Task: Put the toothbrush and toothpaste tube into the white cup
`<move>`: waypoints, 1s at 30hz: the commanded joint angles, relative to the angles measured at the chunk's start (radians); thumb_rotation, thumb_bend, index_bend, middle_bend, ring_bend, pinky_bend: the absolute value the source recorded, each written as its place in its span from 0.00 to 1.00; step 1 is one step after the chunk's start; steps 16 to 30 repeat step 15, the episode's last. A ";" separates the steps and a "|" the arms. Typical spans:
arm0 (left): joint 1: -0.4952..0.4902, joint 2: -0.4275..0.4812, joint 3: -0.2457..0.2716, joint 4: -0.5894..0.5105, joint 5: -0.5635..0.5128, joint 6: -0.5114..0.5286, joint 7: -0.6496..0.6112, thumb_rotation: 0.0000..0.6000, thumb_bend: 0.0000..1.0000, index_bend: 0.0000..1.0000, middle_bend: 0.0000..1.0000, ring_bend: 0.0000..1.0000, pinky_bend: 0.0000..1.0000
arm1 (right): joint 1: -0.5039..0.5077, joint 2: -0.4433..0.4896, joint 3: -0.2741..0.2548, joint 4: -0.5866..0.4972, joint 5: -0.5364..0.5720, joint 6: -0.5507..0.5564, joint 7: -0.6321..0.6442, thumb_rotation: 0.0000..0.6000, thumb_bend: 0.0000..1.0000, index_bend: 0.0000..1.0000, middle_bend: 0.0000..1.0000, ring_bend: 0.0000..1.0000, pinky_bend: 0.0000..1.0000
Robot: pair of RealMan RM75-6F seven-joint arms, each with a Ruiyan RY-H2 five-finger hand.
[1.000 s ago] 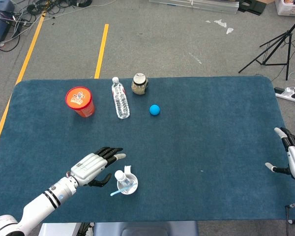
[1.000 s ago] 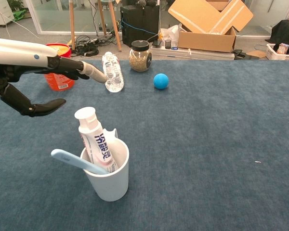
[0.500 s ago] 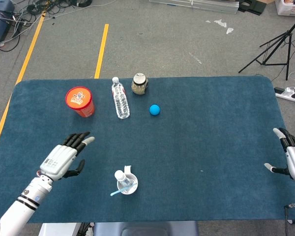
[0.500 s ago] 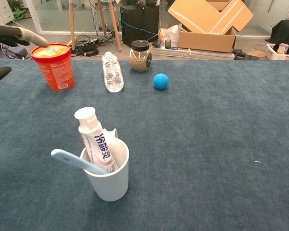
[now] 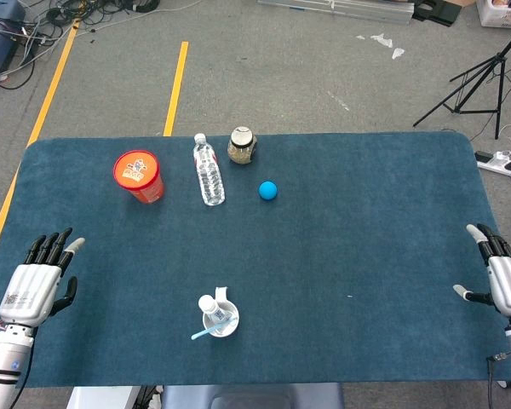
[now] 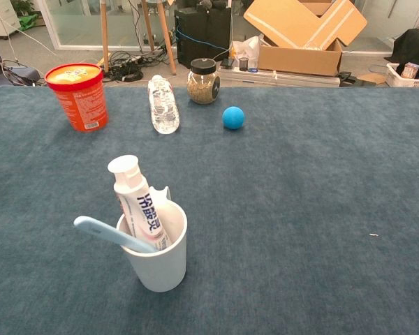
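In white cup [image 6: 157, 262]: one toothbrush [image 6: 108, 233], one toothpaste tube [image 6: 138, 204].

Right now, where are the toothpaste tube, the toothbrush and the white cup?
toothpaste tube [image 6: 137, 202], chest view, on its printed body above the rim.
toothbrush [image 6: 101, 231], chest view, on the light blue handle sticking out to the left.
white cup [image 6: 160, 269], chest view, on its outer wall.

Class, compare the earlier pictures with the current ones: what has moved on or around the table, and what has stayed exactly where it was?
The left hand has drawn back from beside the white cup to the table's left edge, holding nothing, and has left the chest view. The right hand barely shifted at the right edge. The toothbrush and toothpaste tube stayed in the cup.
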 commanded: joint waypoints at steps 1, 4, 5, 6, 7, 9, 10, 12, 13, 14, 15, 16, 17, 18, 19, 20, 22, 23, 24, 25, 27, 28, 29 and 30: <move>0.051 -0.050 0.013 0.083 0.028 0.030 -0.031 1.00 0.57 0.13 0.00 0.00 0.00 | -0.002 -0.004 -0.002 -0.002 -0.003 0.005 -0.009 1.00 0.00 0.12 0.11 0.15 0.57; 0.076 -0.081 0.009 0.147 0.058 0.046 -0.068 1.00 0.57 0.14 0.00 0.00 0.00 | 0.000 -0.009 -0.004 -0.002 -0.004 0.005 -0.023 1.00 0.00 0.12 0.11 0.15 0.57; 0.083 -0.090 0.007 0.163 0.068 0.054 -0.079 1.00 0.57 0.15 0.00 0.00 0.00 | 0.001 -0.011 -0.004 0.000 -0.003 0.004 -0.026 1.00 0.00 0.12 0.11 0.15 0.57; 0.089 -0.097 0.005 0.178 0.076 0.060 -0.088 1.00 0.57 0.16 0.00 0.00 0.00 | 0.001 -0.013 -0.005 0.001 -0.001 0.001 -0.030 1.00 0.00 0.12 0.11 0.15 0.57; 0.095 -0.103 0.002 0.190 0.083 0.065 -0.096 1.00 0.57 0.16 0.00 0.00 0.00 | 0.002 -0.015 -0.005 0.002 0.002 -0.002 -0.033 1.00 0.00 0.12 0.11 0.15 0.57; 0.103 -0.115 -0.005 0.221 0.100 0.075 -0.107 1.00 0.57 0.18 0.00 0.00 0.00 | 0.005 -0.018 -0.005 0.007 0.011 -0.011 -0.040 1.00 0.00 0.12 0.11 0.15 0.57; 0.106 -0.121 -0.009 0.236 0.108 0.078 -0.112 1.00 0.57 0.18 0.00 0.00 0.00 | 0.006 -0.019 -0.004 0.008 0.015 -0.014 -0.044 1.00 0.00 0.12 0.11 0.15 0.57; 0.111 -0.136 -0.015 0.270 0.118 0.079 -0.128 1.00 0.57 0.19 0.00 0.00 0.00 | 0.008 -0.021 -0.003 0.008 0.020 -0.016 -0.052 1.00 0.00 0.12 0.11 0.15 0.57; 0.115 -0.145 -0.018 0.290 0.122 0.075 -0.145 1.00 0.57 0.20 0.00 0.00 0.00 | 0.008 -0.023 -0.003 0.007 0.019 -0.014 -0.053 1.00 0.00 0.12 0.11 0.15 0.57; 0.116 -0.150 -0.019 0.301 0.124 0.071 -0.156 1.00 0.57 0.20 0.00 0.00 0.00 | 0.008 -0.023 -0.003 0.006 0.018 -0.013 -0.054 1.00 0.00 0.12 0.11 0.15 0.57; 0.117 -0.158 -0.020 0.324 0.125 0.061 -0.178 1.00 0.57 0.21 0.00 0.00 0.00 | 0.009 -0.024 -0.002 0.006 0.017 -0.013 -0.055 1.00 0.00 0.12 0.11 0.15 0.57; 0.117 -0.158 -0.020 0.324 0.125 0.061 -0.178 1.00 0.57 0.21 0.00 0.00 0.00 | 0.009 -0.024 -0.002 0.006 0.017 -0.013 -0.055 1.00 0.00 0.12 0.11 0.15 0.57; 0.117 -0.158 -0.020 0.324 0.125 0.061 -0.178 1.00 0.57 0.21 0.00 0.00 0.00 | 0.009 -0.024 -0.002 0.006 0.017 -0.013 -0.055 1.00 0.00 0.12 0.11 0.15 0.57; 0.117 -0.158 -0.020 0.324 0.125 0.061 -0.178 1.00 0.57 0.21 0.00 0.00 0.00 | 0.009 -0.024 -0.002 0.006 0.017 -0.013 -0.055 1.00 0.00 0.12 0.11 0.15 0.57; 0.117 -0.158 -0.020 0.324 0.125 0.061 -0.178 1.00 0.57 0.21 0.00 0.00 0.00 | 0.009 -0.024 -0.002 0.006 0.017 -0.013 -0.055 1.00 0.00 0.12 0.11 0.15 0.57; 0.117 -0.158 -0.020 0.324 0.125 0.061 -0.178 1.00 0.57 0.21 0.00 0.00 0.00 | 0.009 -0.024 -0.002 0.006 0.017 -0.013 -0.055 1.00 0.00 0.12 0.11 0.15 0.57; 0.117 -0.158 -0.020 0.324 0.125 0.061 -0.178 1.00 0.57 0.21 0.00 0.00 0.00 | 0.009 -0.024 -0.002 0.006 0.017 -0.013 -0.055 1.00 0.00 0.12 0.11 0.15 0.57; 0.117 -0.158 -0.020 0.324 0.125 0.061 -0.178 1.00 0.57 0.21 0.00 0.00 0.00 | 0.009 -0.024 -0.002 0.006 0.017 -0.013 -0.055 1.00 0.00 0.12 0.11 0.15 0.57; 0.117 -0.158 -0.020 0.324 0.125 0.061 -0.178 1.00 0.57 0.21 0.00 0.00 0.00 | 0.009 -0.024 -0.002 0.006 0.017 -0.013 -0.055 1.00 0.00 0.12 0.11 0.15 0.57; 0.117 -0.158 -0.020 0.324 0.125 0.061 -0.178 1.00 0.57 0.21 0.00 0.00 0.00 | 0.009 -0.024 -0.002 0.006 0.017 -0.013 -0.055 1.00 0.00 0.12 0.11 0.15 0.57; 0.117 -0.158 -0.020 0.324 0.125 0.061 -0.178 1.00 0.57 0.21 0.00 0.00 0.00 | 0.009 -0.024 -0.002 0.006 0.017 -0.013 -0.055 1.00 0.00 0.12 0.11 0.15 0.57; 0.117 -0.158 -0.020 0.324 0.125 0.061 -0.178 1.00 0.57 0.21 0.00 0.00 0.00 | 0.009 -0.024 -0.002 0.006 0.017 -0.013 -0.055 1.00 0.00 0.12 0.11 0.15 0.57; 0.117 -0.158 -0.020 0.324 0.125 0.061 -0.178 1.00 0.57 0.21 0.00 0.00 0.00 | 0.009 -0.024 -0.002 0.006 0.017 -0.013 -0.055 1.00 0.00 0.12 0.11 0.15 0.57; 0.117 -0.158 -0.020 0.324 0.125 0.061 -0.178 1.00 0.57 0.21 0.00 0.00 0.00 | 0.009 -0.024 -0.002 0.006 0.017 -0.013 -0.055 1.00 0.00 0.12 0.11 0.15 0.57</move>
